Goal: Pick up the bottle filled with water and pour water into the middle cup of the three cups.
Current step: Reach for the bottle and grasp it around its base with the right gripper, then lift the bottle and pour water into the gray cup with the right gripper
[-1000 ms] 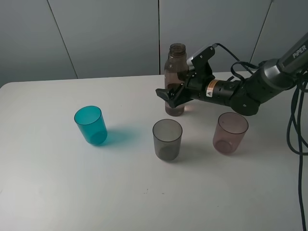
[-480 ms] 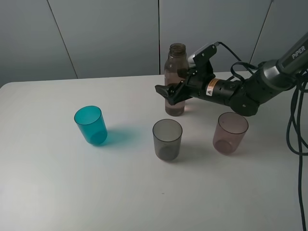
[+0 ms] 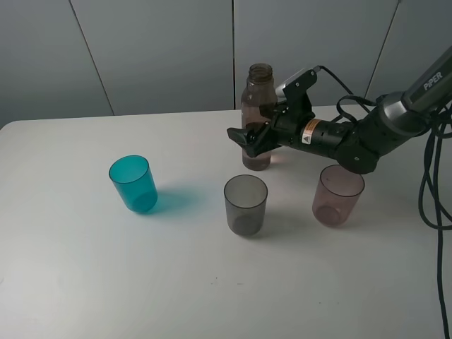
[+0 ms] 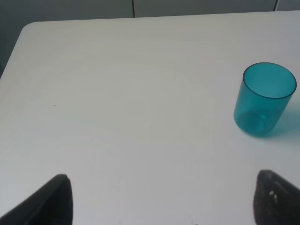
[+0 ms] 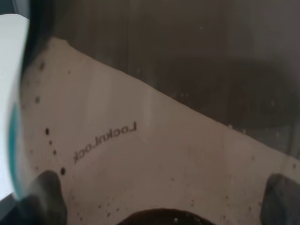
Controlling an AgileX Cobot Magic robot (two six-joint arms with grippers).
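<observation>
Two wide-spread fingers of the right gripper (image 3: 249, 139) straddle the bottle (image 3: 258, 99), staying at the same height. They are not yet clamped, so the grasp seems imminent. The grey middle cup (image 3: 246, 203) stands just in front. The left gripper (image 4: 161, 201) hangs wide apart.

Tall slim bottle (image 3: 256, 106) of translucent brownish-pink plastic, capless, with a narrower threaded neck. Upright towards the back of the worktop (image 3: 85, 282), just behind the middle cup (image 3: 246, 205). Faint lettering on its wall in the right wrist view (image 5: 154, 140). Teal cup (image 3: 133, 183), smoky grey middle cup and pinkish-mauve cup (image 3: 338, 195): short, translucent, slightly tapered, upright, mouths up. Set in a loose row from left to right, well apart.
</observation>
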